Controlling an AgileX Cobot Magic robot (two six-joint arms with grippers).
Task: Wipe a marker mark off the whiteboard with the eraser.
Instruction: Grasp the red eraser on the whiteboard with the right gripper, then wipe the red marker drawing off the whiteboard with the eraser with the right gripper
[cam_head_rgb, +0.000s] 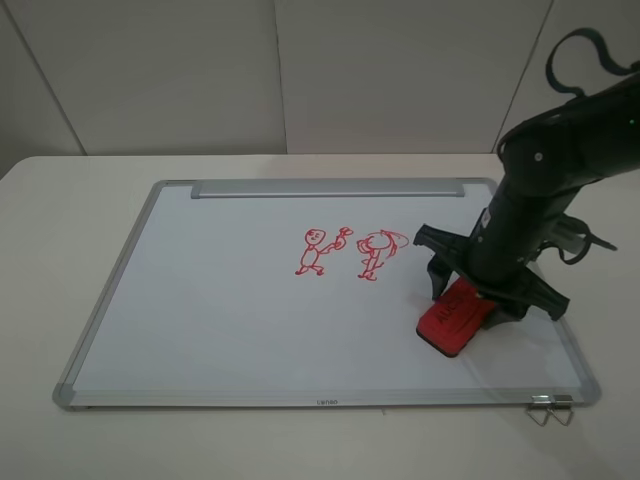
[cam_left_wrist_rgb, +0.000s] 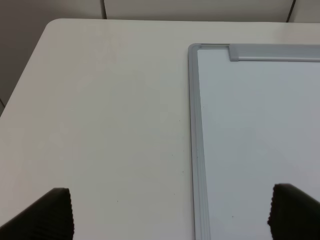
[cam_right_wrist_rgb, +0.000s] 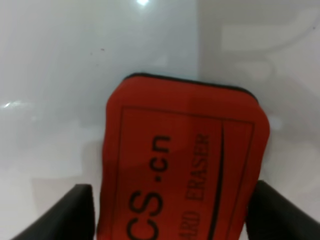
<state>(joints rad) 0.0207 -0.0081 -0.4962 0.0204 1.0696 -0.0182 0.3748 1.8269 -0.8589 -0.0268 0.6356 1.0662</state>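
Left side is bare white counter (cam_head_rgb: 60, 200), nothing on it. The left claw (cam_left_wrist_rgb: 172, 220) shows only in its own wrist view: fingertips (cam_left_wrist_rgb: 50, 215) wide apart, nothing between them, hanging over the counter beside the whiteboard's framed corner, where the tray strip (cam_head_rgb: 328, 188) ends. It is not in the high view. The whiteboard (cam_head_rgb: 200, 300) lies flat on the counter, tray strip along the far edge, and its left half is blank. Near the middle, toward the far edge, is the marker mark (cam_head_rgb: 314, 252): a red stick figure with a round head and one arm out to a small blob. It is fully intact, with no smear and no gap. Just to its right is a second red figure (cam_head_rgb: 375, 252) with a wide scribbled head, also intact. Further right and nearer the front edge is the eraser (cam_head_rgb: 450, 320), red with a black felt base, over the board's right part, tilted and well apart from both drawings. Whether its low edge touches the board cannot be told. The right claw (cam_head_rgb: 478, 300) is closing on it, a finger at each long side in the right wrist view. A small metal clip (cam_head_rgb: 548, 408) sits at the front right frame corner. Progress looks early: the grasp is still being made and no wiping has happened. What is left is to finish the grasp, carry the eraser left past the hatted figure, set the felt flat on the round-headed one and rub. The neighbouring figure is close, so there is a risk of clipping it.
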